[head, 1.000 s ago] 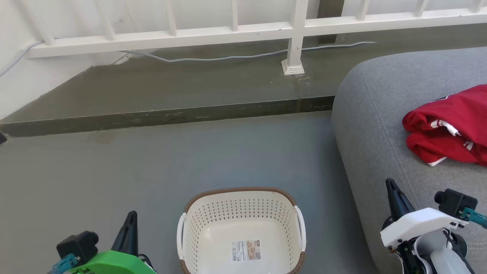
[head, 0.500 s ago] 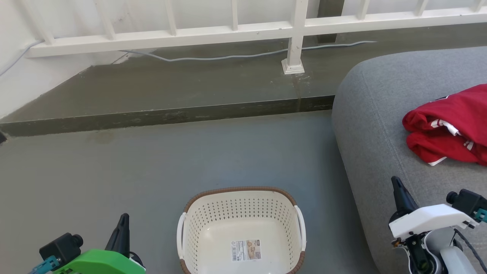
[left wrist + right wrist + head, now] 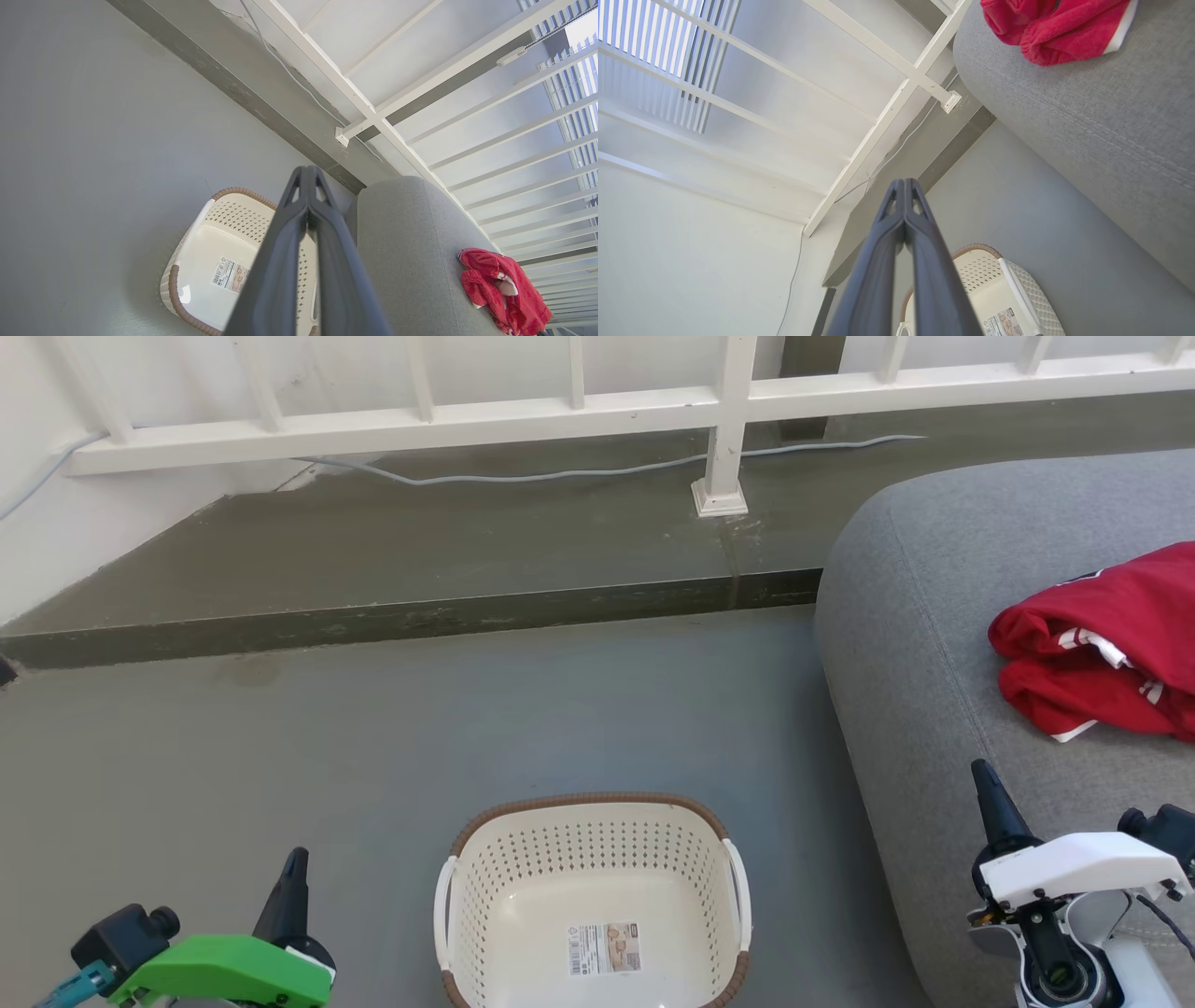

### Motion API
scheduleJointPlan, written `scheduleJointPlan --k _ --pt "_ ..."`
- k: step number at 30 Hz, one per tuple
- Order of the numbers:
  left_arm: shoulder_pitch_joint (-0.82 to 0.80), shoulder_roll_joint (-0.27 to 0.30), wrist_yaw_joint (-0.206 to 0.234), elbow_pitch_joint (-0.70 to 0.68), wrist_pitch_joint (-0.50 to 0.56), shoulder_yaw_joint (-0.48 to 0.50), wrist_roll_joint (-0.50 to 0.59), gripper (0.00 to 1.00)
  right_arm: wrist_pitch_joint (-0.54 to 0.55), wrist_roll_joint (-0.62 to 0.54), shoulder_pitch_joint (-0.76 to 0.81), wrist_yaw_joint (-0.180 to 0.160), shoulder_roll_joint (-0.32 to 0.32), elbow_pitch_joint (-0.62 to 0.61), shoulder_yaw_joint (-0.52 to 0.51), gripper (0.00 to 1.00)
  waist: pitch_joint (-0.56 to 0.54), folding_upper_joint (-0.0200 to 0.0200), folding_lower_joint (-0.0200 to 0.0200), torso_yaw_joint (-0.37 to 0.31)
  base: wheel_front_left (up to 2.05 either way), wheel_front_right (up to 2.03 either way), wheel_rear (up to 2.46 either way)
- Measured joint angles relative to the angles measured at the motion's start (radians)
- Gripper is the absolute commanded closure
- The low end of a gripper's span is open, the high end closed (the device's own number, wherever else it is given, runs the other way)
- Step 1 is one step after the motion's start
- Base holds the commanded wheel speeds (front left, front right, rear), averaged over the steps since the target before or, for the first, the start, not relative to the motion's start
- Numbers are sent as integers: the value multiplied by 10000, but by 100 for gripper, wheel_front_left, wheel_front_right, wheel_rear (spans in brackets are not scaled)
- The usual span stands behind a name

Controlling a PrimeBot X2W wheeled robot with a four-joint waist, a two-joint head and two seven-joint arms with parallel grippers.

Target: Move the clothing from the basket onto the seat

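Note:
The red clothing [image 3: 1102,644] with white trim lies crumpled on the grey seat [image 3: 924,644] at the right; it is also in the left wrist view [image 3: 500,291] and the right wrist view [image 3: 1055,25]. The cream basket [image 3: 593,896] with its brown rim stands on the floor at bottom centre, holding only a label sticker. My left gripper [image 3: 295,859] is shut and holds nothing, low at the left of the basket. My right gripper [image 3: 982,775] is shut and holds nothing, over the seat's front edge, below the clothing.
A raised concrete step [image 3: 411,616] runs across behind the grey floor, with a white railing [image 3: 728,420] and a loose cable [image 3: 560,476] on it. A white wall [image 3: 56,541] closes the left side.
Both arms have drawn back and outward: the left gripper slid a little left, the right gripper moved right and slightly up. Clothing and basket have not moved.

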Motion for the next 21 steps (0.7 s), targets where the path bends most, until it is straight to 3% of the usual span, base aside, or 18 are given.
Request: scheduleJointPlan --k 21 --pt "-392 -86 -510 420 416 621 -2539 100 508 2623 -242 297 63 0 -606 100 26 0 1 13 0 0 0"
